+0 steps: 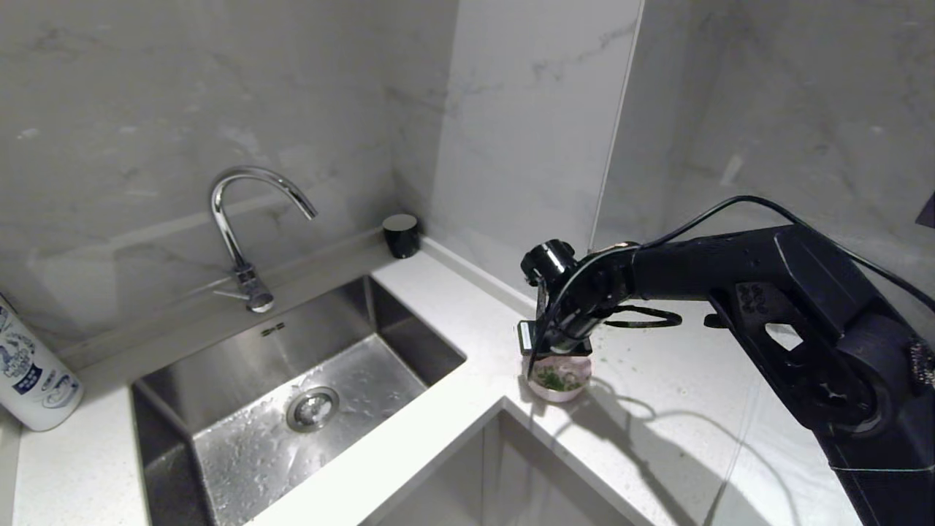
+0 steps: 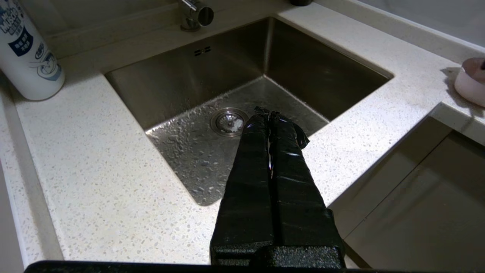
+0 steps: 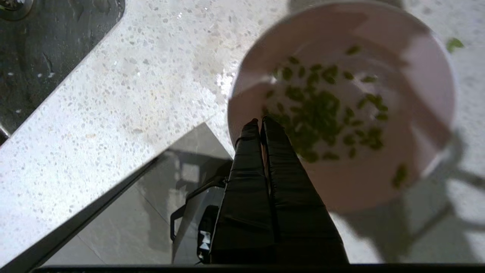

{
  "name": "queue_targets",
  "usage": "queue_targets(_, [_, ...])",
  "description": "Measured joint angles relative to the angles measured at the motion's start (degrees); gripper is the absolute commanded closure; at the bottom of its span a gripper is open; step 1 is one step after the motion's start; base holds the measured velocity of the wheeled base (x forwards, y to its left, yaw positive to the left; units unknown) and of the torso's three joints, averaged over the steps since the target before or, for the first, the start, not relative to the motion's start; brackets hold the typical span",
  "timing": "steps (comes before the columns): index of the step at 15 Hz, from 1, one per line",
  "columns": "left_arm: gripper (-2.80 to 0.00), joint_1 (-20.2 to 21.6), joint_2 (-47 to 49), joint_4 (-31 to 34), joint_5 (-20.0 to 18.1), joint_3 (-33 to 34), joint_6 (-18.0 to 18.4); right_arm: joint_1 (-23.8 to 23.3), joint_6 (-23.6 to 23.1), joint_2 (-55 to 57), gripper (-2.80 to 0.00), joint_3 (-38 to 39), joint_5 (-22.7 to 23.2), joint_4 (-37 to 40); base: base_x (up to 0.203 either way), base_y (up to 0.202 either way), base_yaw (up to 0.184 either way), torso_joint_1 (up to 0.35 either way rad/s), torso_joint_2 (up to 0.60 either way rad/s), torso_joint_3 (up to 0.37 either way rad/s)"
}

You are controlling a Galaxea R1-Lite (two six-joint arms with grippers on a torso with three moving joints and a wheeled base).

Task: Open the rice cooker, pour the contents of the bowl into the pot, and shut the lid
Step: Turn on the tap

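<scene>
The small pale pink bowl [image 1: 559,380] stands on the white speckled counter near its inner corner edge, with the contents [image 1: 553,378], chopped green bits, inside. My right gripper [image 1: 562,349] points down just above it. In the right wrist view this gripper [image 3: 261,120] is shut, its tips over the near rim of the bowl [image 3: 341,113], beside the contents [image 3: 322,110], with nothing between the fingers. My left gripper [image 2: 269,112] is shut and parked over the sink's front edge; the bowl [image 2: 471,81] lies far to its right. The rice cooker, its pot and its lid are out of view.
A steel sink [image 1: 409,314] with a curved faucet [image 1: 241,219] lies left of the bowl. A black cup [image 1: 402,235] sits in the back corner, a white bottle [image 1: 33,372] at far left. Several green bits lie on the counter. Marble walls close the back.
</scene>
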Motion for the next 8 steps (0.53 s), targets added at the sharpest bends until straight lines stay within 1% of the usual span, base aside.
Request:
queue_targets(4, [0.0,0.0,0.0,0.0,0.0,0.0,0.0,-1.0,-0.1,-8.7,0.0,6.3,-0.3,0.1,0.0,0.0,0.0,0.0,0.0,0.0])
queue_targets(8, [0.0,0.0,0.0,0.0,0.0,0.0,0.0,-1.5,0.2,-25.1,0.0,18.3,-0.2,-2.1,0.0,0.0,0.0,0.0,0.0,0.0])
